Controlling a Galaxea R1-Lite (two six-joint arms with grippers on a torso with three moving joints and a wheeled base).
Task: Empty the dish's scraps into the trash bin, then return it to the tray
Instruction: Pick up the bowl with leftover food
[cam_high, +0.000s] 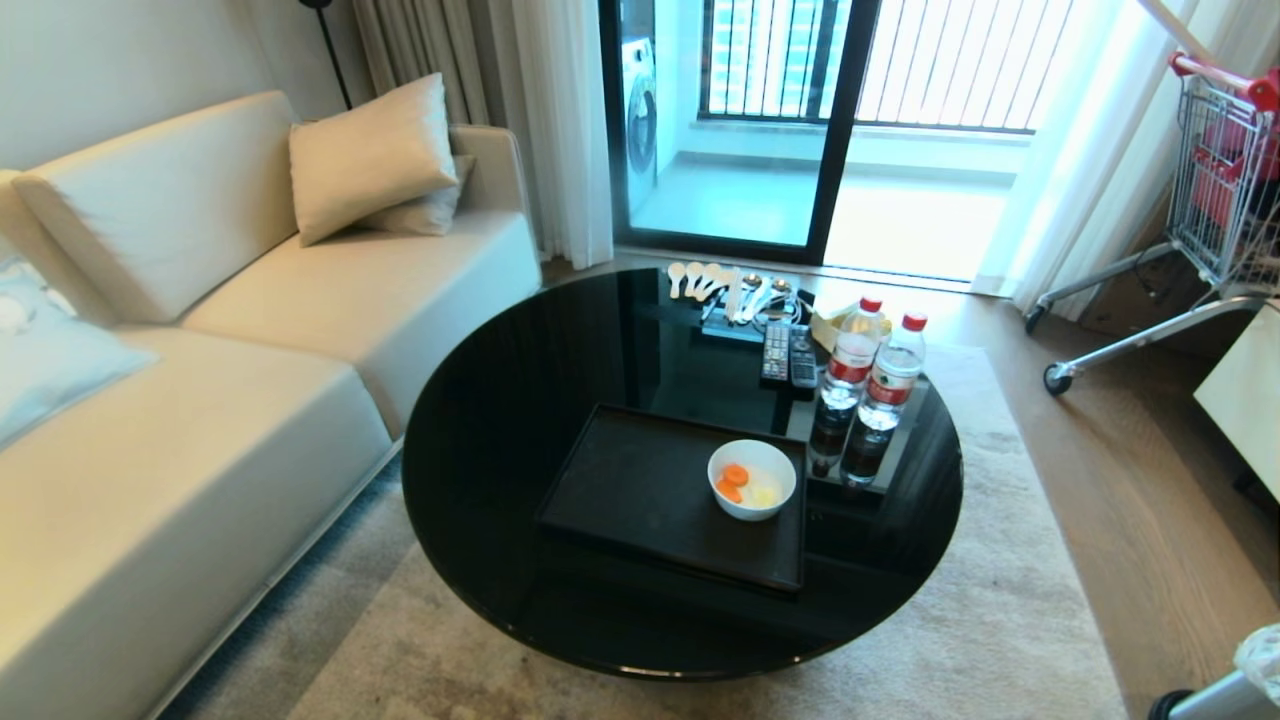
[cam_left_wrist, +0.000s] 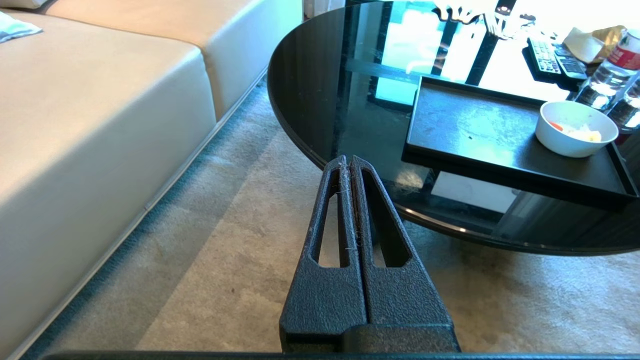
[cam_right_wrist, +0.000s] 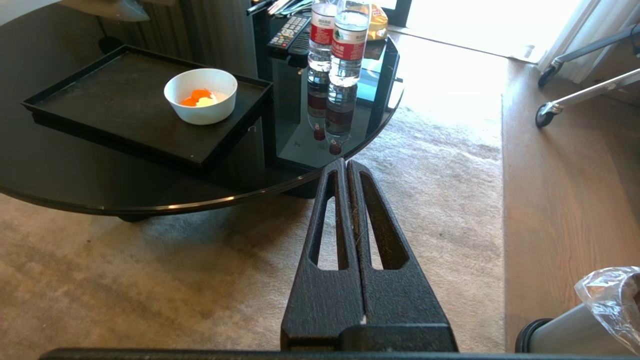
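Nothing of the task appears to have been begun. The dish is seen standing upright on the tray, near the tray's right edge and toward its far right corner, with the scraps still inside it: orange slices and a pale yellow bit. The tray lies on the round glass table, toward the near edge. The trash bin is found on the floor to the robot's right, well apart from the table, its liner showing. The left gripper and the right gripper are both held over the carpet short of the table, fingers pressed together and empty. Grasping, carrying, tipping and returning are all judged still to be done.
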